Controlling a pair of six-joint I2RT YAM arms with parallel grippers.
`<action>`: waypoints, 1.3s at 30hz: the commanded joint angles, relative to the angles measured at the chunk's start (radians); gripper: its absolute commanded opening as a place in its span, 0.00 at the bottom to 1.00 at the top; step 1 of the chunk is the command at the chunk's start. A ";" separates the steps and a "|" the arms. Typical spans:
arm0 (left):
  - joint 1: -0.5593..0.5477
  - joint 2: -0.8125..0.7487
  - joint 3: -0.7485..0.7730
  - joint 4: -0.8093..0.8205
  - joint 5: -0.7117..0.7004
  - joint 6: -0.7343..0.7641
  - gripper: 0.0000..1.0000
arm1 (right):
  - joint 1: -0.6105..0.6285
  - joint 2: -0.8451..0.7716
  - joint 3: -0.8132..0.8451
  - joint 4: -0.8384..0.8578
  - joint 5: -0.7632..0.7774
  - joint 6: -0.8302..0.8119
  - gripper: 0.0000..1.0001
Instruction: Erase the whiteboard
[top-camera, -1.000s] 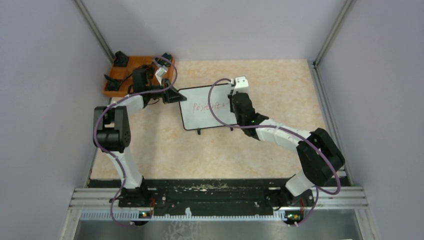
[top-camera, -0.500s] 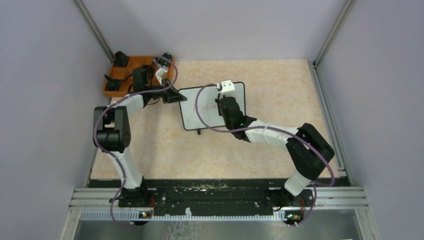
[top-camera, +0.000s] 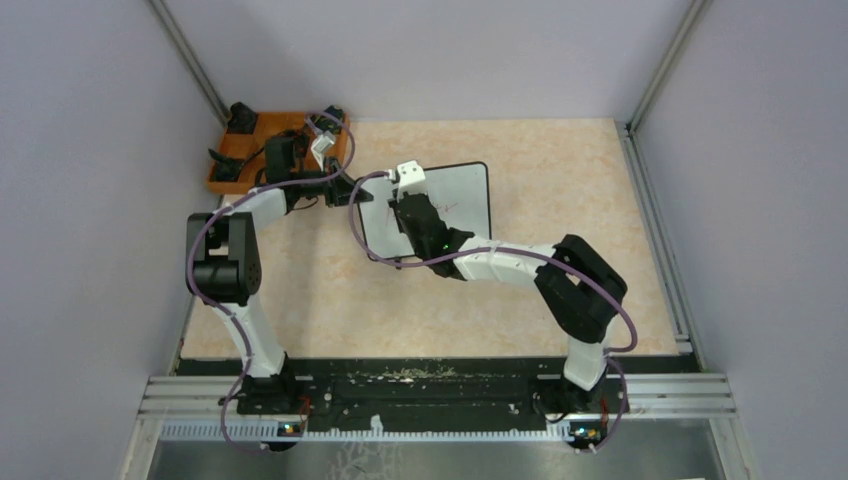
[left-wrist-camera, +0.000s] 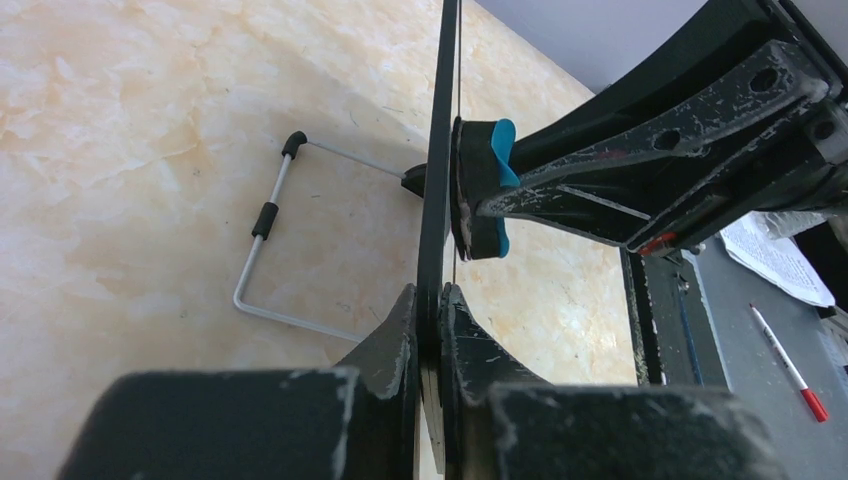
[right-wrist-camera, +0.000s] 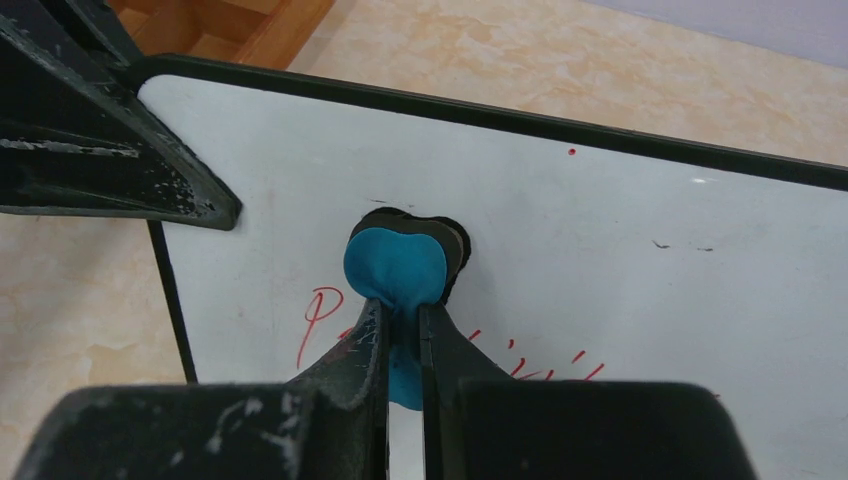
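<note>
The whiteboard (top-camera: 466, 203) stands tilted on the table, black-framed, with faint red marks left on it. My left gripper (top-camera: 352, 192) is shut on its left edge; in the left wrist view the jaws (left-wrist-camera: 428, 296) pinch the board (left-wrist-camera: 437, 150) edge-on. My right gripper (top-camera: 404, 200) is over the board's left part, shut on a blue eraser (right-wrist-camera: 395, 265) that presses on the white face (right-wrist-camera: 620, 250). The eraser also shows in the left wrist view (left-wrist-camera: 490, 190). A red "P" (right-wrist-camera: 318, 322) and a few red strokes (right-wrist-camera: 520, 365) remain below the eraser.
An orange tray (top-camera: 235, 160) with dark items sits at the back left, just behind my left arm. The board's wire stand (left-wrist-camera: 265, 220) rests on the table behind it. Grey walls close in three sides. A red pen (left-wrist-camera: 790, 365) lies beyond the rail.
My right gripper has swept left across the board with the eraser, from its right part to its left part. Much of the red writing is still there. The left gripper has not moved.
</note>
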 joint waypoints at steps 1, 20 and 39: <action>-0.032 0.011 -0.023 -0.051 -0.088 0.153 0.00 | 0.008 0.059 0.062 0.014 -0.063 0.004 0.00; -0.040 0.007 -0.017 -0.100 -0.090 0.192 0.00 | 0.007 0.019 -0.076 0.024 0.152 0.008 0.00; -0.040 0.014 -0.004 -0.153 -0.085 0.238 0.00 | -0.148 -0.121 -0.229 0.025 0.231 0.015 0.00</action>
